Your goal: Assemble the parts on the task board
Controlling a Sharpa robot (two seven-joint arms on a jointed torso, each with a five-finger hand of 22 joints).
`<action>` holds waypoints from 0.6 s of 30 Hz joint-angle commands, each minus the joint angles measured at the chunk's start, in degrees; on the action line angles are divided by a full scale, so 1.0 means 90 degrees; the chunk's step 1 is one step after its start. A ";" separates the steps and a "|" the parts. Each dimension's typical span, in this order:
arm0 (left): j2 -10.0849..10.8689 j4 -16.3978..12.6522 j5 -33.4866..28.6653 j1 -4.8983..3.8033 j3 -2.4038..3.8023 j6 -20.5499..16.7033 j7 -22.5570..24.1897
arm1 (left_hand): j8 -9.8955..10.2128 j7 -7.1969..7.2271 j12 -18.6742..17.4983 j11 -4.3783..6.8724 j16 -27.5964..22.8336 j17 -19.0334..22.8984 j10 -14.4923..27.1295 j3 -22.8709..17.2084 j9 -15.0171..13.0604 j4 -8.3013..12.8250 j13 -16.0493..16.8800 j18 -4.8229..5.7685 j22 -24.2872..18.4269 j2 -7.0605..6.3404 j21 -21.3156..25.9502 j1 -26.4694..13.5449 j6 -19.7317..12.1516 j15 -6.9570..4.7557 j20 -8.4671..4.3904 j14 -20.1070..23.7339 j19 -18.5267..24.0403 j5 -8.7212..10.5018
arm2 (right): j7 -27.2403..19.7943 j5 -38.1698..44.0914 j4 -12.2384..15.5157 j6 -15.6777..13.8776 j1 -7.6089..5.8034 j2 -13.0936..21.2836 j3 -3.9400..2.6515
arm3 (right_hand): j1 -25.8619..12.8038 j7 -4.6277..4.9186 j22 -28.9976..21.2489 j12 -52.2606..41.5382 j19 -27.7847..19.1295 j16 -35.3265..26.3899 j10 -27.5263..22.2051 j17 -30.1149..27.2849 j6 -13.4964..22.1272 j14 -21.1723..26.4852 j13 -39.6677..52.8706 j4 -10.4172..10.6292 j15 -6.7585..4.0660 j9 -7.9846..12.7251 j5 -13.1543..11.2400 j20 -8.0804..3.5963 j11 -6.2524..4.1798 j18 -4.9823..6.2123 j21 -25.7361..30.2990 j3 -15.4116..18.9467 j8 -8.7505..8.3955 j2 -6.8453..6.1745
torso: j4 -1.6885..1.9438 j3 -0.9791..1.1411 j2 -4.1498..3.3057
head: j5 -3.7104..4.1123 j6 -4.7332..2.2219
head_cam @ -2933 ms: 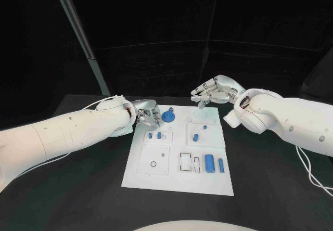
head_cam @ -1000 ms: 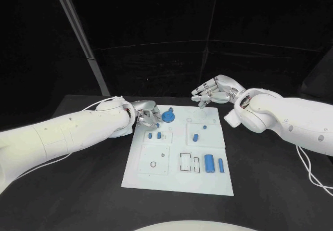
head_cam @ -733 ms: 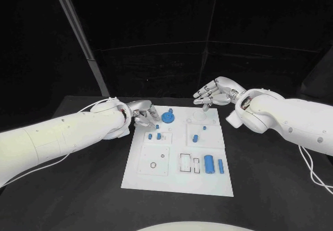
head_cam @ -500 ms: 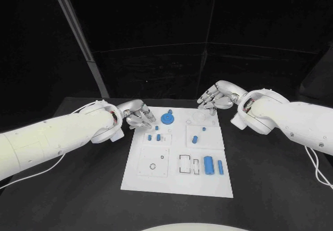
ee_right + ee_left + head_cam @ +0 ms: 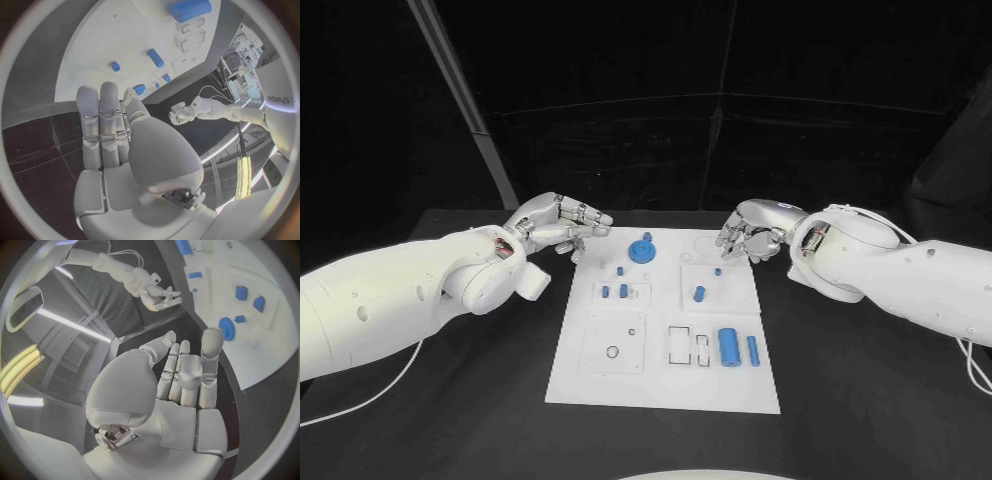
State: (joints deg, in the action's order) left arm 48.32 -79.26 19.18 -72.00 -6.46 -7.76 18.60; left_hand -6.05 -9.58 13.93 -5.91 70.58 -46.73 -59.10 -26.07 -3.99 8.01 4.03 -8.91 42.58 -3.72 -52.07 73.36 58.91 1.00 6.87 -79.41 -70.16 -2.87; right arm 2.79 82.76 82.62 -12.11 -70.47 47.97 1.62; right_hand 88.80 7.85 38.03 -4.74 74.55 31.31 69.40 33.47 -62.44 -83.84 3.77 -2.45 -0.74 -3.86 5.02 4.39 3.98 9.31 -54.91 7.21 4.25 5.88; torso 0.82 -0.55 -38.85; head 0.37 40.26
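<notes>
The board [image 5: 661,372] lies on the table [image 5: 473,400]; the left hand [image 5: 557,222] and right hand [image 5: 751,234] flank its far end, both empty, fingers apart.

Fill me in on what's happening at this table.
A robot is assembling small blue parts on a white task board. Right now neither hand holds anything: the left hand hovers off the board's far left corner, the right hand by its far right corner, both with fingers apart. The round blue part and the blue cylinders rest on the board.
</notes>
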 commanded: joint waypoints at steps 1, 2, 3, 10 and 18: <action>0.0030 -0.0167 -0.1926 -0.0010 0.0002 0.0054 0.0759 | 0.0003 0.0015 0.0040 0.0006 -0.0060 0.0115 -0.0075 0.0024 0.0011 -0.0032 -0.0002 -0.0112 -0.0118 0.0001 0.0125 -0.0064 0.0039 -0.0013 -0.0010 0.0064 0.0081 0.0000 | 0.0393 0.1047 0.0067 -0.0076 0.0095 -0.0015 -0.0001 | -0.0065 0.0019 0.0172 0.0053 -0.0039 0.0095 -0.0072 0.0059 0.0006 -0.0181 -0.0011 -0.0010 -0.0028 0.0007 -0.0042 0.0016 0.0013 -0.0113 -0.0163 -0.0065 -0.0050 -0.0063 | 0.0006 -0.0001 -0.0003 | 0.0052 -0.0020; 0.0038 -0.0210 -0.2022 -0.0009 0.0001 0.0068 0.0792 | 0.0005 0.0020 0.0054 0.0012 -0.0092 0.0182 -0.0098 0.0037 0.0011 -0.0040 -0.0001 -0.0127 -0.0199 0.0004 0.0203 -0.0069 0.0045 -0.0017 -0.0014 0.0095 0.0127 0.0000 | 0.0422 0.1125 0.0071 -0.0082 0.0137 -0.0027 -0.0001 | -0.0080 0.0021 0.0232 0.0068 -0.0049 0.0126 -0.0105 0.0078 0.0023 -0.0173 -0.0015 -0.0016 -0.0024 0.0009 -0.0057 0.0023 0.0024 -0.0119 -0.0218 -0.0085 -0.0058 -0.0066 | 0.0016 0.0002 -0.0006 | 0.0065 -0.0024; 0.0043 -0.0240 -0.2082 -0.0009 0.0000 0.0079 0.0815 | 0.0007 0.0024 0.0062 0.0016 -0.0141 0.0279 -0.0110 0.0047 0.0011 -0.0044 -0.0002 -0.0145 -0.0296 0.0005 0.0293 -0.0070 0.0049 -0.0020 -0.0017 0.0137 0.0182 0.0000 | 0.0442 0.1184 0.0071 -0.0091 0.0171 -0.0038 -0.0001 | -0.0092 0.0027 0.0272 0.0080 -0.0054 0.0147 -0.0133 0.0090 0.0043 -0.0169 -0.0018 -0.0020 -0.0019 0.0012 -0.0067 0.0027 0.0032 -0.0123 -0.0255 -0.0096 -0.0066 -0.0072 | 0.0022 0.0003 -0.0007 | 0.0071 -0.0023; 0.0079 -0.0360 -0.2299 -0.0003 -0.0004 0.0117 0.0918 | 0.0018 0.0031 0.0084 0.0025 -0.0193 0.0388 -0.0135 0.0078 0.0013 -0.0052 -0.0007 -0.0166 -0.0440 0.0011 0.0449 -0.0064 0.0055 -0.0026 -0.0024 0.0202 0.0300 0.0000 | 0.0509 0.1410 -0.0012 -0.0167 0.0363 -0.0162 0.0000 | -0.0174 0.0101 0.0470 0.0112 -0.0141 0.0297 -0.0416 0.0174 0.0289 -0.0109 -0.0027 -0.0082 0.0039 0.0023 -0.0108 0.0080 0.0114 -0.0132 -0.0465 -0.0213 -0.0083 -0.0161 | 0.0008 0.0010 -0.0017 | 0.0062 -0.0024; 0.0079 -0.0361 -0.2342 0.0001 -0.0006 0.0130 0.0932 | 0.0020 0.0031 0.0087 0.0025 -0.0200 0.0404 -0.0138 0.0083 0.0014 -0.0053 -0.0007 -0.0169 -0.0458 0.0010 0.0469 -0.0066 0.0055 -0.0026 -0.0024 0.0210 0.0316 0.0000 | 0.0457 0.1372 -0.0178 -0.0069 0.0435 -0.0315 0.0000 | -0.0209 0.0123 0.0775 0.0073 -0.0143 0.0461 -0.0486 0.0265 0.0343 -0.0082 -0.0024 -0.0161 0.0054 0.0013 -0.0107 0.0114 0.0137 -0.0158 -0.0730 -0.0397 -0.0069 -0.0163 | 0.0008 0.0006 -0.0016 | 0.0073 0.0000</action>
State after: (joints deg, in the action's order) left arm 49.05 -82.37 0.05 -71.93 -6.55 -7.39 25.11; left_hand -6.05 -9.30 14.41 -5.83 69.17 -43.14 -60.00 -25.62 -3.93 7.57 4.03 -9.76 38.51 -3.64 -48.03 73.29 59.18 0.91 6.78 -77.90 -67.71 -2.87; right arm 6.63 93.92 81.24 -12.58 -66.50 45.28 1.64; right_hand 87.30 8.85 44.75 -3.88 73.61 35.20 65.38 35.69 -59.73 -84.06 3.56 -3.92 -0.52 -3.70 4.35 5.33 5.32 8.42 -61.22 3.96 3.69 4.39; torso 0.88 -0.48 -38.97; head 1.01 40.19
